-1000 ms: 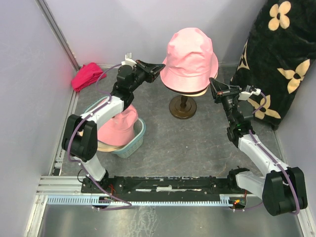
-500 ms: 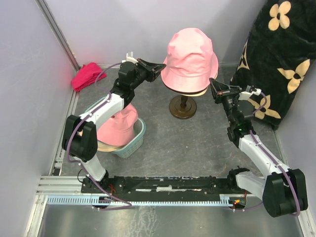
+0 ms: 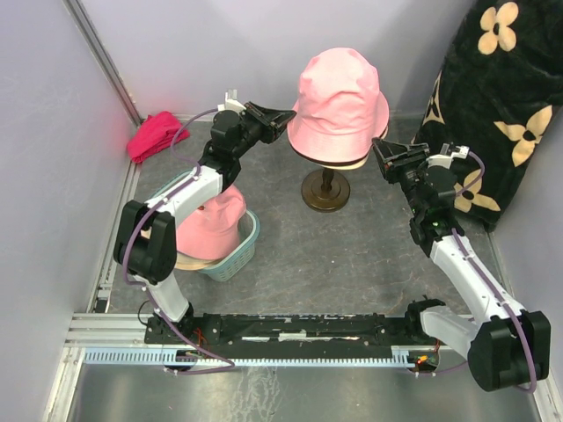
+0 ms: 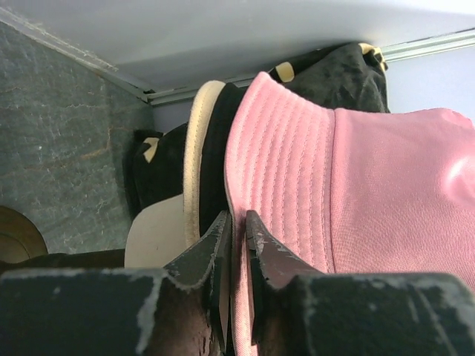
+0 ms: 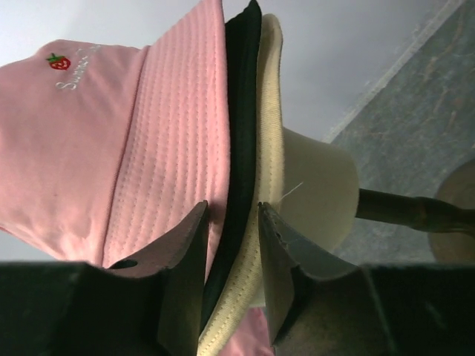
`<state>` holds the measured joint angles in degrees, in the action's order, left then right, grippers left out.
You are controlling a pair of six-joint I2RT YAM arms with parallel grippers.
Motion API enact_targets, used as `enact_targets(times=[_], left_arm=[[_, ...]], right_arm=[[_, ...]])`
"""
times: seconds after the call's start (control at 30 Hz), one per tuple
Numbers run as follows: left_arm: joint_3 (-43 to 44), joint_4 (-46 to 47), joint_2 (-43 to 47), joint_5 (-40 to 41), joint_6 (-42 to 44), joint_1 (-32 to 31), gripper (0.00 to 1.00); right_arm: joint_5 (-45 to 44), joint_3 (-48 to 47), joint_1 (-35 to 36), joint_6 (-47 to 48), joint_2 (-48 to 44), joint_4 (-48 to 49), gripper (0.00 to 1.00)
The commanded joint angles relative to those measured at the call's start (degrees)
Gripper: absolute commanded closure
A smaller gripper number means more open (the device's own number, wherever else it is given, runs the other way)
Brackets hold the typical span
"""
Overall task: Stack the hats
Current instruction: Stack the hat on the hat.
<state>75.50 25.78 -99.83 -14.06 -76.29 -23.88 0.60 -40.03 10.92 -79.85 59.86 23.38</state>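
Note:
A pink hat [image 3: 339, 92] sits on top of a black hat [image 5: 241, 111] and a beige hat [image 5: 269, 133], all on the cream mannequin head [image 5: 319, 193]. My left gripper [image 3: 283, 117] is at the stack's left brim. In the left wrist view its jaws [image 4: 237, 216] stand narrowly pinched, shut on the pink hat's brim [image 4: 274, 163]. At the right brim is my right gripper [image 3: 380, 149], open. Its jaws [image 5: 231, 206] straddle the black and beige brims without pressing them. A second pink hat [image 3: 211, 224] lies in the teal basket [image 3: 246, 244].
The head's dark stand [image 3: 325, 189] rises from the grey floor between the arms. A magenta-red cloth bundle [image 3: 154, 134] lies at the back left. A black flowered cloth [image 3: 497, 105] leans at the back right. Lilac walls close in the back and both sides.
My right gripper has opened and let go of the brims. The left jaws have eased a little but still pinch the pink brim. The stack has barely moved.

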Motion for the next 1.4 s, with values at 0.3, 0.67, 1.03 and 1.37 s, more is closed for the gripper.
enact_targets(times=[0.3,0.67,1.03,1.37], left_arm=[[-0.2,4.7,0.2,-0.2,3.9,0.3,0.75],[1.1,3.4,0.3,-0.7,4.4,0.4,0.73],[2.4,2.8,-0.5,-1.6,4.9,0.5,0.72],[2.8,3.1,-0.9,-1.8,4.8,0.5,0.72]], right_arm=[[-3.2,-7.4,-4.9,9.4,-5.1,-13.1,0.56],[6.9,-19.8,-12.0,6.3,10.9,-6.3,0.50],[12.8,-26.3,-13.1,1.2,20.8,1.9,0.50],[16.1,-28.4,-13.2,-1.1,25.3,3.9,0.50]])
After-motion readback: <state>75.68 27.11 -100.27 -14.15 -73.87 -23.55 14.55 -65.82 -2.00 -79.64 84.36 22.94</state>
